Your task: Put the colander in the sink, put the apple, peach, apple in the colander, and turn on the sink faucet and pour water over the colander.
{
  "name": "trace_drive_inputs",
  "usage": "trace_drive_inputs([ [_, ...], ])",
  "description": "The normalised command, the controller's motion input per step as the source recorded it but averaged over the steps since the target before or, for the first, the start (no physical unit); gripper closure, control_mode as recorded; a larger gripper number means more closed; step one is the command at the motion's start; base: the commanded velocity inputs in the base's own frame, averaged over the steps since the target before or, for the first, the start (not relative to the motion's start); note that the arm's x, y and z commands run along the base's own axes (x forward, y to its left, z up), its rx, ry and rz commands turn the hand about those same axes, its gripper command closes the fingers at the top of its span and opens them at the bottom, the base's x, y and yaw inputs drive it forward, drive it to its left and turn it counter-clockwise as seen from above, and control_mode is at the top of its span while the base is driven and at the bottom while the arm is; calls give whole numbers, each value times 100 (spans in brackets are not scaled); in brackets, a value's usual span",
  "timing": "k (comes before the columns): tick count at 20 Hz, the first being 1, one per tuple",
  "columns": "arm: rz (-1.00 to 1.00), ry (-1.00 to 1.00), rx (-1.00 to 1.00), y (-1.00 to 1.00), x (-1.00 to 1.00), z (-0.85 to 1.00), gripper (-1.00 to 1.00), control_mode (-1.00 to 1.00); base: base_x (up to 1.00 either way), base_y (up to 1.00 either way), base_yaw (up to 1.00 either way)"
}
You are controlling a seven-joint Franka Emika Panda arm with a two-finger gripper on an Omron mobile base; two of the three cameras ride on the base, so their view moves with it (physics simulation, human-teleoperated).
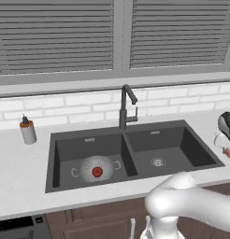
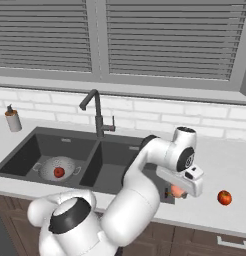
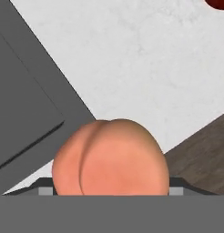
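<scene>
my fingers (image 2: 179,193) hold the peach (image 3: 110,157) above the surface (image 2: 220,165), right of the sink (image 1: 182,135); one apple (image 1: 97,172) sits in the colander (image 1: 86,164).

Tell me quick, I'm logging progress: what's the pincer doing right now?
Pincer: closed on the peach, above the counter right of the sink.

White speckled counter (image 2: 220,165) is below the peach (image 3: 111,157), seated between the jaws. A red apple (image 2: 224,197) lies well beyond them.
</scene>
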Motion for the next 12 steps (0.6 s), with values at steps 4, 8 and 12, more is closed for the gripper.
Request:
trace_drive_inputs([
  [4,37,-7,-6,99,0,20,100,-100,0,0,0],
  [8,41,-11,-1,92,0,17,100,-100,0,0,0],
  [12,43,-9,0,90,0,22,100,-100,0,0,0],
])
